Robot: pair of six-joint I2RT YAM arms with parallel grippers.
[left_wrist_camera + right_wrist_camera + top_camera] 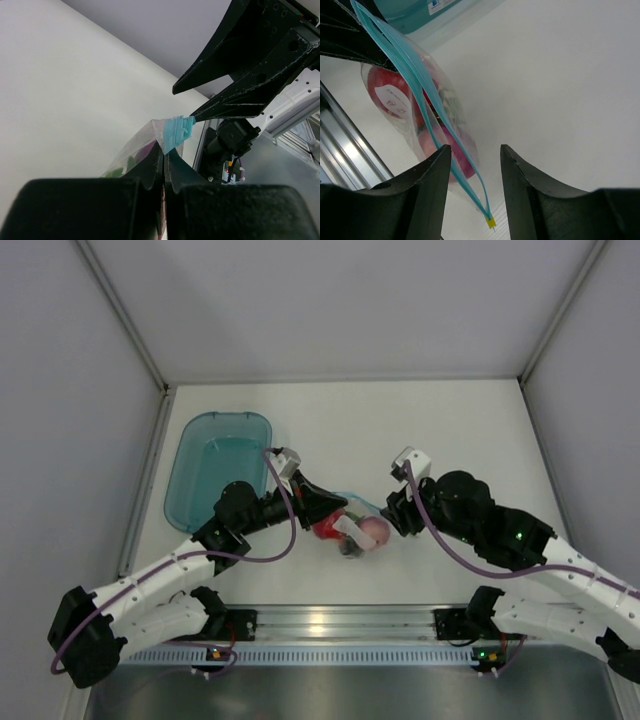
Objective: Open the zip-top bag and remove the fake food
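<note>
Zip-top bag [352,523] (fake food [387,87] inside), near front edge of table [450,420]: left gripper [164,150] pinches blue strip [175,131]; right gripper [475,150] parted, empty.

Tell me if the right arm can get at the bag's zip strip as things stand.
Probably yes: the zip strip hangs between the open right gripper's jaws, nothing blocking; the left gripper pins the bag.

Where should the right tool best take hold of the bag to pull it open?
Probably one lip of the blue zip strip, near its middle, coming from the right, opposite the left tool, which pinches one end. In the right wrist view the strip hangs edge-on just ahead of the open right tool.
</note>
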